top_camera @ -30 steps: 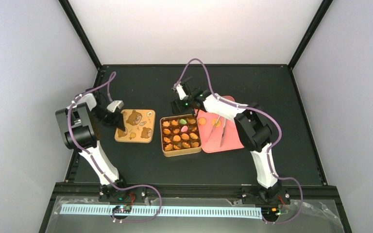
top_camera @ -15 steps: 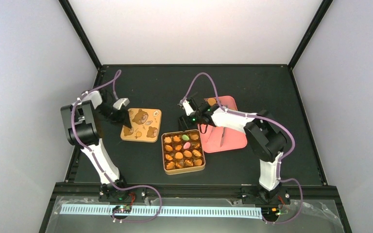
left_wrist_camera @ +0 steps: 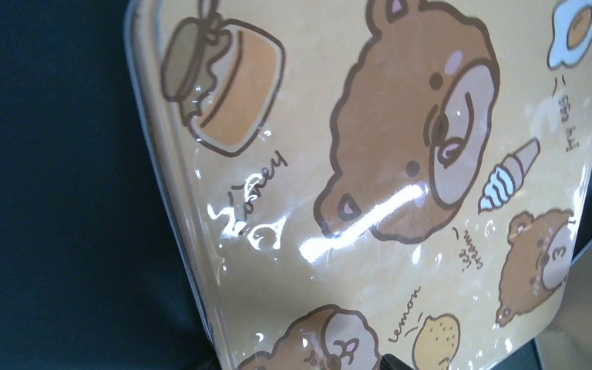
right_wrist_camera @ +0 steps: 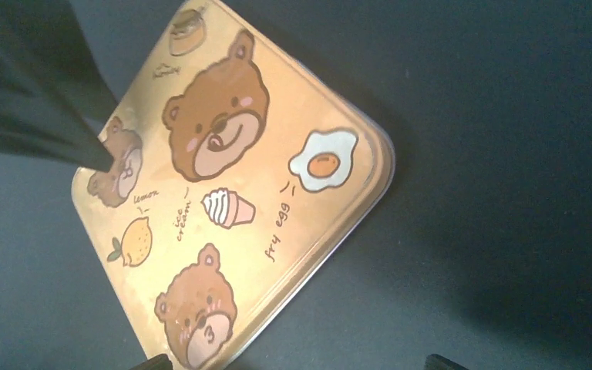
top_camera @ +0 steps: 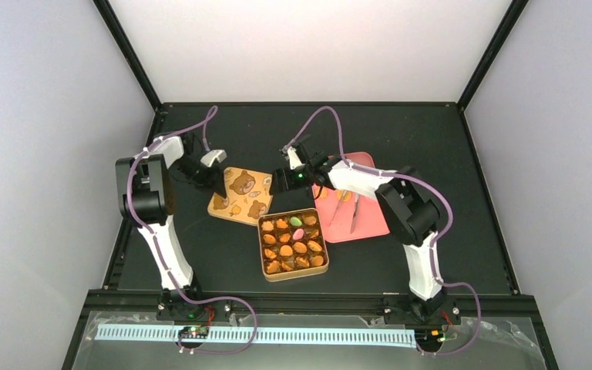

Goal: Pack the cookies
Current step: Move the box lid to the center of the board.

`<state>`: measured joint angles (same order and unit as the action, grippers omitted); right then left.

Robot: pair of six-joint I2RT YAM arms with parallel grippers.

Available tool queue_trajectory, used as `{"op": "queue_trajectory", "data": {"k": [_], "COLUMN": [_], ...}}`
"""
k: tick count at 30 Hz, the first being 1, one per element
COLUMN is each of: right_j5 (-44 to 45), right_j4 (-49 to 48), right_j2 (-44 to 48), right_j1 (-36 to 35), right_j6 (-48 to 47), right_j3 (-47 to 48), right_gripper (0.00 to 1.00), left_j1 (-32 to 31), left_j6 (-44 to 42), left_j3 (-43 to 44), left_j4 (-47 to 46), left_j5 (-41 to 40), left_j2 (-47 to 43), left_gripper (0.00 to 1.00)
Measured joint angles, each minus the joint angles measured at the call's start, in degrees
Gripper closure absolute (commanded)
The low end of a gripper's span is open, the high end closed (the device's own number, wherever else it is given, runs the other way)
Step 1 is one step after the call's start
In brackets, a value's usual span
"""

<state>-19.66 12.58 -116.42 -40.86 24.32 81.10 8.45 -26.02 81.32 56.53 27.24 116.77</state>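
Note:
The cookies (top_camera: pixel 293 245), mostly orange with one green and one pink, fill the open brown tin (top_camera: pixel 263 248) at mid table. Its bear-printed lid (top_camera: pixel 240 195) lies turned on the mat just left of and behind the tin. My left gripper (top_camera: pixel 217 183) stands on the lid's (left_wrist_camera: pixel 401 154) left corner. Its jaws (left_wrist_camera: pixel 299 362) are apart, one tip outside the rim and the other over the printed face. My right gripper (top_camera: pixel 280 181) hangs open above the lid's (right_wrist_camera: pixel 223 154) right corner, with bare mat between its tips (right_wrist_camera: pixel 299 361).
A pink tray (top_camera: pixel 370 220) lies right of the tin, under the right arm. It carries metal tongs (top_camera: pixel 353 214) and a loose orange cookie (top_camera: pixel 344 196). Black frame rails border the dark mat on the left and right.
The tin has slid toward the near edge. The left gripper has swung right, and the lid has moved right and turned with it. The right gripper stayed behind the tin.

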Motion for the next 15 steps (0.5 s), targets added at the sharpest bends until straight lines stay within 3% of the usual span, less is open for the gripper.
{"op": "queue_trajectory", "data": {"k": [15], "right_j5": [-2.7], "right_j4": [-3.7], "right_j2": [-7.7], "right_j1": [0.1], "right_j6": [11.7], "right_j3": [4.0], "right_gripper": [0.13], "left_j1": [-4.4], "left_j6": [3.8], "left_j3": [1.1], "left_j4": [0.0], "left_j5": [1.4], "left_j2": [1.3], "left_gripper": [0.49]}}
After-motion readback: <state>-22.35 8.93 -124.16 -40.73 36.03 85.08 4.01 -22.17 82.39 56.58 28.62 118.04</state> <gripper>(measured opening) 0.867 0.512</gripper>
